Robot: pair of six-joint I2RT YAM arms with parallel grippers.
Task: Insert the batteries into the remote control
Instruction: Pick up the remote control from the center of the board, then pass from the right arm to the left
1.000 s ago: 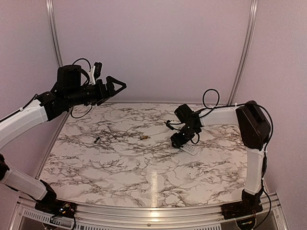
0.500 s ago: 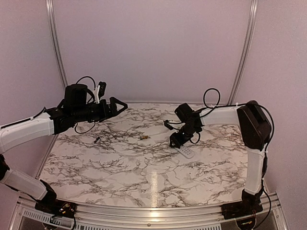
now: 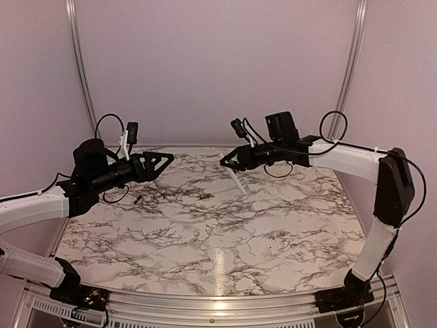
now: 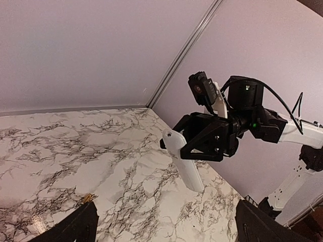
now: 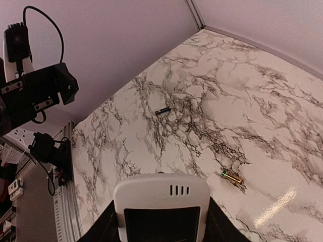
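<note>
My right gripper (image 3: 233, 161) is shut on the white remote control (image 3: 237, 180) and holds it in the air over the far middle of the marble table, hanging tilted downward. In the right wrist view the remote (image 5: 161, 201) fills the gap between my black fingers (image 5: 218, 224), screen side up. In the left wrist view its plain back (image 4: 184, 162) shows. One golden-brown battery (image 3: 204, 196) lies on the table left of the remote; it also shows in the right wrist view (image 5: 232, 177) and the left wrist view (image 4: 89, 198). My left gripper (image 3: 156, 162) is open and empty, raised at far left.
A small slim dark object (image 3: 138, 199) lies on the table (image 3: 225, 239) at the left, below my left gripper, also seen in the right wrist view (image 5: 162, 111). Aluminium frame posts (image 3: 83, 75) and purple walls enclose the table at the back and sides.
My right gripper has lifted the remote off the table and swung it up and to the left. My left arm has come lower, its gripper pointing toward the remote.
</note>
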